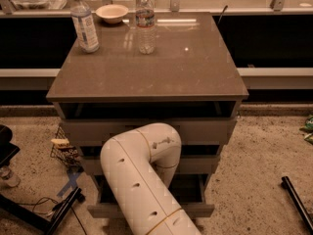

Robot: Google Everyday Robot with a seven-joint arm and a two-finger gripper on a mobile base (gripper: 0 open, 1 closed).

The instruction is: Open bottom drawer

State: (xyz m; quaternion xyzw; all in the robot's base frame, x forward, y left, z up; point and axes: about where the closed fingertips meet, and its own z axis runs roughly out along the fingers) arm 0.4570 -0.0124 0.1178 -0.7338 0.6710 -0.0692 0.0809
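A robot's white arm rises from the near edge and bends over in front of a light-grey three-drawer cabinet, covering the centre of the drawer fronts. The gripper lies hidden beyond the bend of the arm, close to the lower drawers, and whether it is grasping anything cannot be told.

The bottom drawer sits lowest in the stack, its slim front panel showing to the left and right of the arm. The panel stands a little nearer than the fronts above it, with a dark opening visible behind it on the right side. Its handle is covered by the arm.

On the cabinet's glossy brown top, a labelled water bottle with a white cap stands at the far left corner. A clear bottle stands to its right, well apart from it. A pale bowl sits between the two at the far edge.

On the speckled floor, a small wire basket rests just beside the cabinet's left side, with a blue tape cross nearer. A black bar lies at the near right.
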